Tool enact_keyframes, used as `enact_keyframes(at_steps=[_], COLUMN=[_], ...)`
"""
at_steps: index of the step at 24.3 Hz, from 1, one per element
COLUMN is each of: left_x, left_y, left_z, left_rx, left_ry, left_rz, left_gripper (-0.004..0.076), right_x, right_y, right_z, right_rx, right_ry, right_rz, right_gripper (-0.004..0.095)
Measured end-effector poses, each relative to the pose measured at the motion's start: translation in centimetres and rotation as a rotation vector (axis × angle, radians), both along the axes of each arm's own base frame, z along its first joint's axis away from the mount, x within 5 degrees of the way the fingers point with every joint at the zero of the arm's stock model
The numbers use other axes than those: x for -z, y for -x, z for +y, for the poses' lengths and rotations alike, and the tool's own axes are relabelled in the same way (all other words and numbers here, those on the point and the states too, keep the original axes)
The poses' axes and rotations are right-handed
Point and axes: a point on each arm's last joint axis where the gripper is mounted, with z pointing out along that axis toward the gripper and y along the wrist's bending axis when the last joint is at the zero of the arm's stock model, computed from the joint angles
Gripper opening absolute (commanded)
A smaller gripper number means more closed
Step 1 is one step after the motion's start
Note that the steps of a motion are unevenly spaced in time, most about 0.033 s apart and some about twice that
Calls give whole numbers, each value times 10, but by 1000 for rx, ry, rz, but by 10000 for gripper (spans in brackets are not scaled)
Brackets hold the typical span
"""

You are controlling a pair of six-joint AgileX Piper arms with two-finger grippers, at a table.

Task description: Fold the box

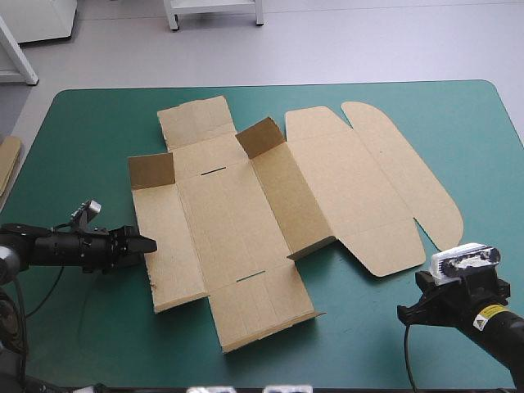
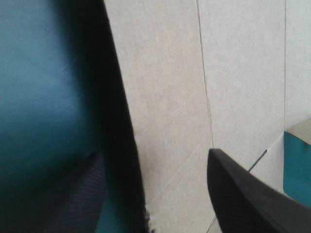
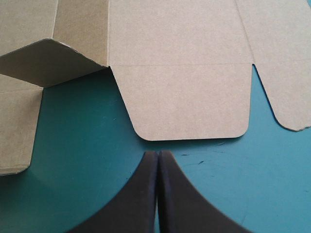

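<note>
left end effector straddles box edge

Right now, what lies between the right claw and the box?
Only a bare strip of teal-green cover, in the right wrist view: the right claw, shut, points at a rounded flap of the box without touching it.
</note>
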Motion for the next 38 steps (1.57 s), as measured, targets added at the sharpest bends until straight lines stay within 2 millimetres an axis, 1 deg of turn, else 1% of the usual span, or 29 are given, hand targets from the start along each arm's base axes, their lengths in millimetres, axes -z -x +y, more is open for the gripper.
enact_keyframes(at_steps=[2,4,7,9,13,15,17,20,21,22,23,24,30,32,35,38], left_x=[3,2,1,1,4,4,4,5,5,5,5,5,5,2,-8,-23], left_y=[-4,-8,-10,-11,-19,-20,-20,-20,-20,-21,-21,-21,-24,-27,-36,-49], left_z=[-1,-3,-7,-14,-36,-43,-44,-44,-44,-44,-44,-43,-42,-42,-40,-38], left_rx=[2,-12,2,32,69,88,92,84,80,76,73,70,35,29,29,55], left_ry=[47,102,116,108,94,91,91,88,88,87,86,85,84,87,76,32], left_rz=[-13,-46,-67,-70,-82,-83,-80,-77,-75,-73,-74,-75,-84,-97,-129,-168], left_gripper=[445,445,445,445,425,409,382,291,234,151,87,1,-9,-9,-9,-9], right_x=[0,0,0,-1,-1,-1,-1,-1,-1,-1,-1,-1,-1,-1,-1,-1], right_y=[0,0,0,0,-1,-1,-1,-1,-1,-1,-1,-1,-1,-1,-1,-1], right_z=[0,0,0,0,0,0,0,0,0,0,0,0,0,0,0,0], right_rx=[0,0,0,1,3,3,3,3,3,3,3,3,3,3,3,3], right_ry=[0,0,0,-1,1,1,1,1,1,1,1,1,1,1,1,1], right_rz=[0,0,-1,-8,-15,-16,-16,-16,-16,-16,-16,-16,-16,-16,-16,-16], right_gripper=[-19,-19,-19,-19,-19,-19,-19,-19,-19,-19,-19,-19,-18,-19,-19,-19])
